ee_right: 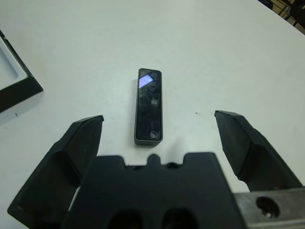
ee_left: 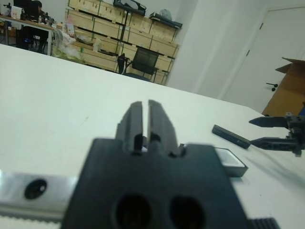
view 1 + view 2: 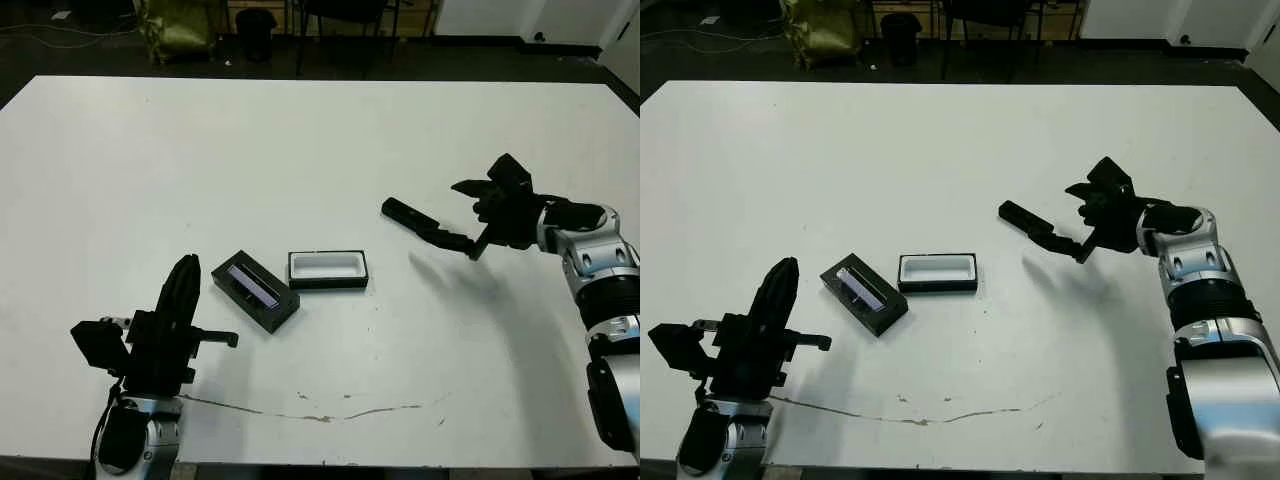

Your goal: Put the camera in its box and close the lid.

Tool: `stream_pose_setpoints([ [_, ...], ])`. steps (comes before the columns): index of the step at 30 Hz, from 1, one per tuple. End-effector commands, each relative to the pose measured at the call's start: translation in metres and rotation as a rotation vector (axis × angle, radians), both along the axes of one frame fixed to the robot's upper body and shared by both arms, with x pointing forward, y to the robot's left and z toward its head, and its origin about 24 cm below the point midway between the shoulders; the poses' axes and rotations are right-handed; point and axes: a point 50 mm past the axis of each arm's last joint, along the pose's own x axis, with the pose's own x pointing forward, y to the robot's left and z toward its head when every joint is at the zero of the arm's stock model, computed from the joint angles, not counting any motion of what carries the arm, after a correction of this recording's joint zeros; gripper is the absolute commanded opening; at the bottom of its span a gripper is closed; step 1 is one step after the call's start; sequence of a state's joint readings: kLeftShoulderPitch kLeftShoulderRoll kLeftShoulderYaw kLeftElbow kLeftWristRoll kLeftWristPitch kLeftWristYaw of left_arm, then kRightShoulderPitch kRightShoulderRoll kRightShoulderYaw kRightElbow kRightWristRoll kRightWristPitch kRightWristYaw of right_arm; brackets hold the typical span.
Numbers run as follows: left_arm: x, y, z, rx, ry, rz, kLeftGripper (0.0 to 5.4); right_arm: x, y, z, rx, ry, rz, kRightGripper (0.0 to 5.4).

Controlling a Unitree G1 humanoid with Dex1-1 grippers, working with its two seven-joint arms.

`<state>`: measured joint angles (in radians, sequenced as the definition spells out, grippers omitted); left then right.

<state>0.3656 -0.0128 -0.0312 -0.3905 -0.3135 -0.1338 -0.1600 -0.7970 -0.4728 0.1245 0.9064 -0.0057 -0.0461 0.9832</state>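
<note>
The camera (image 3: 408, 217), a slim black bar, lies flat on the white table right of centre. My right gripper (image 3: 452, 212) hovers at its right end, open, its fingers (image 1: 83, 138) spread wide to either side of the camera (image 1: 148, 106) and not touching it. The box (image 3: 328, 284), a black tray with white lining, sits near the table's middle with nothing in it. Just left of it, at an angle, lies the lid (image 3: 255, 290) with its purplish panel up. My left gripper (image 3: 186, 266) is shut and empty, near the front left, short of the lid.
A thin dark crack line (image 3: 320, 413) runs along the table near the front edge. Beyond the far edge stand chairs (image 2: 143, 61) and wooden crates (image 2: 109, 33). A person (image 2: 35, 9) sits at a far desk.
</note>
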Motion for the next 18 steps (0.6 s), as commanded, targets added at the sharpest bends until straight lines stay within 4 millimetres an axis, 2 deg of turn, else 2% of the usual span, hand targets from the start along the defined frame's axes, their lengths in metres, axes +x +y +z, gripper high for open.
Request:
stream_pose_setpoints([
  [1, -0.004, 0.001, -0.007, 0.010, 0.040, 0.012, 0.00, 0.000, 0.003, -0.006, -0.034, 0.006, 0.014, 5.39],
  [18, -0.001, 0.002, -0.009, 0.011, 0.052, 0.019, 0.00, 0.001, 0.016, -0.022, -0.030, 0.074, 0.027, 5.39],
])
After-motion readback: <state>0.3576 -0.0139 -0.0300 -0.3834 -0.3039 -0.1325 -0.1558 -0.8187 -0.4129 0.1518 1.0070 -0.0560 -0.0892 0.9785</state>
